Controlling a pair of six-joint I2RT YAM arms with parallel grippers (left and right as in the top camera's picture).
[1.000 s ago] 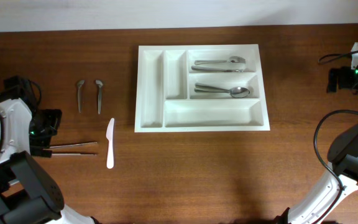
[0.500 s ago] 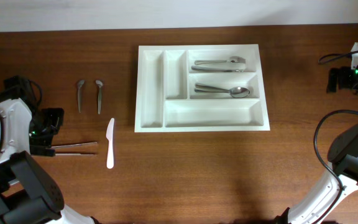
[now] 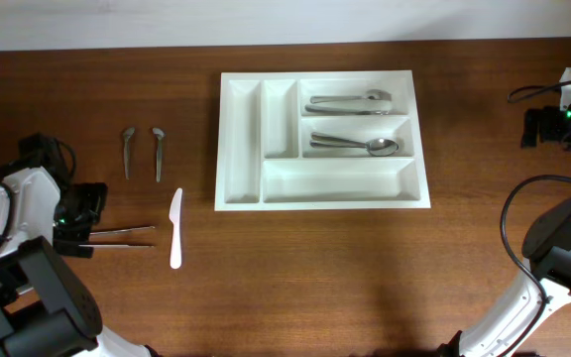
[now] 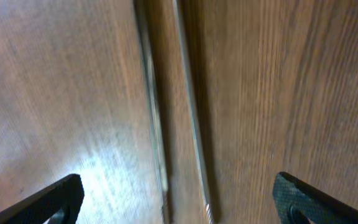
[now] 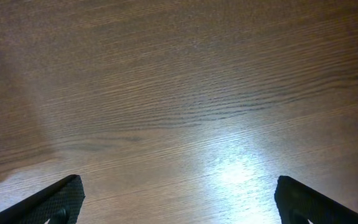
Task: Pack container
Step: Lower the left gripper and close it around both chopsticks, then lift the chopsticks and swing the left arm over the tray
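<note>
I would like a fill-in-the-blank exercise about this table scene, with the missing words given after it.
1. The tray has ___ compartments.
2. Only ___ of them hold metal cutlery.
3. The plastic knife on the table is ___ in colour.
4. The left gripper and the right gripper are both ___.

Missing words: five; two; white; open.
</note>
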